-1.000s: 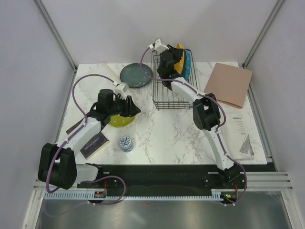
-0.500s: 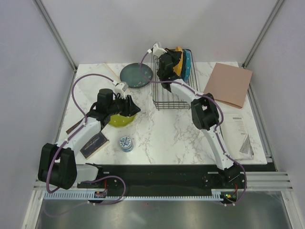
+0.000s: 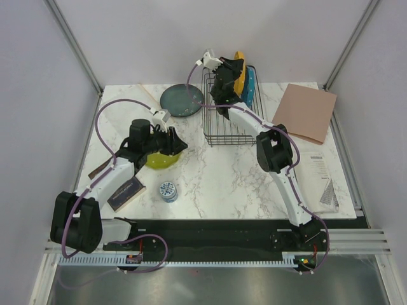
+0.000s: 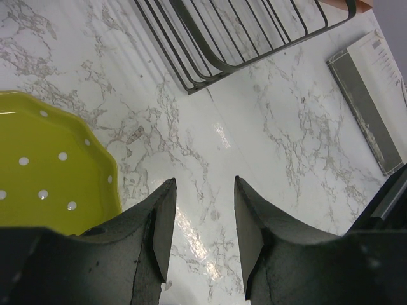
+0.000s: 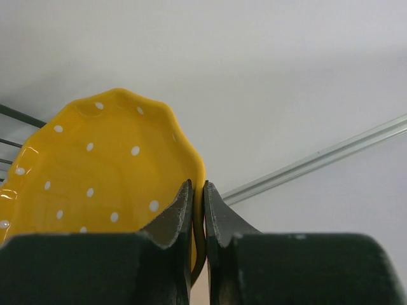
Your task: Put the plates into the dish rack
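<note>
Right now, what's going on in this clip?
The right pincer is shut on the rim of the orange plate, holding it upright at the far end of the dish rack, next to the blue plate standing there. Whether it is seated in a slot I cannot tell. The left pincer is open beside the lime-green plate, which lies on the table. The teal-grey plate lies left of the rack.

The right arm stretches far forward, and the right claw is pinched on the rim of the orange plate. The left arm is bent low; the left claw has its fingers apart.
</note>
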`<action>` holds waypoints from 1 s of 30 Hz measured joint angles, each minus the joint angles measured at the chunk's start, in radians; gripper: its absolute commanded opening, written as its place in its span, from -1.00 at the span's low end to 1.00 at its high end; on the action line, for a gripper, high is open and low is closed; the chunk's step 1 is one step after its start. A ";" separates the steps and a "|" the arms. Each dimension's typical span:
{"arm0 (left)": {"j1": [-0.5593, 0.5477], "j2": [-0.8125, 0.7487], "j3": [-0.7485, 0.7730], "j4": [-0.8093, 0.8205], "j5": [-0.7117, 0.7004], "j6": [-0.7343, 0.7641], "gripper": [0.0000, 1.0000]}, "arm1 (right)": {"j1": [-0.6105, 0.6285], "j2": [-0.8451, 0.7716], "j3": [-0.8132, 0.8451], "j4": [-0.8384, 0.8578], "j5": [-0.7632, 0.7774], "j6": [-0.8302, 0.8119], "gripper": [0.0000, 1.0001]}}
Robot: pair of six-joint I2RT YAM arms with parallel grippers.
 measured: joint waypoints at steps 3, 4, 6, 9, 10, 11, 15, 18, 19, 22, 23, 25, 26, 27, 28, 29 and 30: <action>0.000 -0.015 -0.015 0.006 0.000 -0.003 -0.02 | -0.002 0.000 0.000 0.005 -0.014 -0.027 -1.00; 0.000 -0.020 -0.019 0.006 0.000 -0.003 -0.02 | -0.002 0.000 0.000 0.006 -0.018 -0.033 -1.00; 0.000 -0.029 -0.025 0.008 0.000 -0.003 -0.02 | -0.004 0.000 0.000 0.006 -0.026 -0.043 -1.00; 0.000 -0.047 -0.037 0.014 0.000 -0.003 -0.03 | -0.006 0.000 0.000 0.005 -0.040 -0.060 -1.00; 0.000 -0.051 -0.040 0.017 0.000 -0.003 -0.03 | -0.007 0.000 0.000 0.005 -0.042 -0.063 -1.00; 0.000 -0.057 -0.047 0.023 0.000 -0.003 -0.03 | -0.008 -0.001 0.000 0.005 -0.045 -0.068 -1.00; 0.000 -0.072 -0.062 0.030 0.000 -0.003 -0.02 | -0.010 -0.001 0.000 0.005 -0.060 -0.093 -1.00; 0.000 -0.075 -0.064 0.031 -0.001 -0.003 -0.02 | -0.010 -0.001 0.000 0.005 -0.065 -0.110 -1.00; 0.000 -0.077 -0.066 0.033 -0.001 -0.003 -0.02 | -0.010 -0.001 0.000 0.005 -0.066 -0.114 -1.00; 0.000 -0.083 -0.073 0.043 -0.001 -0.003 -0.02 | -0.010 -0.003 0.000 0.005 -0.066 -0.127 -1.00; 0.000 -0.085 -0.076 0.045 -0.001 -0.003 -0.02 | -0.011 -0.003 0.000 0.005 -0.066 -0.131 -1.00; 0.000 -0.088 -0.079 0.047 -0.001 -0.003 -0.02 | -0.011 -0.005 0.000 0.005 -0.066 -0.138 -1.00; 0.000 -0.088 -0.080 0.048 -0.001 -0.003 -0.01 | -0.012 -0.006 0.000 0.005 -0.066 -0.144 -1.00; 0.000 -0.089 -0.080 0.048 -0.002 -0.003 -0.02 | -0.013 -0.007 0.000 0.005 -0.066 -0.147 -1.00; 0.000 -0.090 -0.081 0.048 -0.002 -0.003 -0.02 | -0.014 -0.009 0.000 0.005 -0.066 -0.153 -1.00; 0.000 -0.092 -0.082 0.050 -0.002 -0.003 -0.02 | -0.015 -0.009 0.000 0.004 -0.066 -0.157 -1.00; 0.000 -0.095 -0.084 0.051 -0.002 -0.003 -0.01 | -0.017 -0.011 0.000 0.004 -0.066 -0.161 -1.00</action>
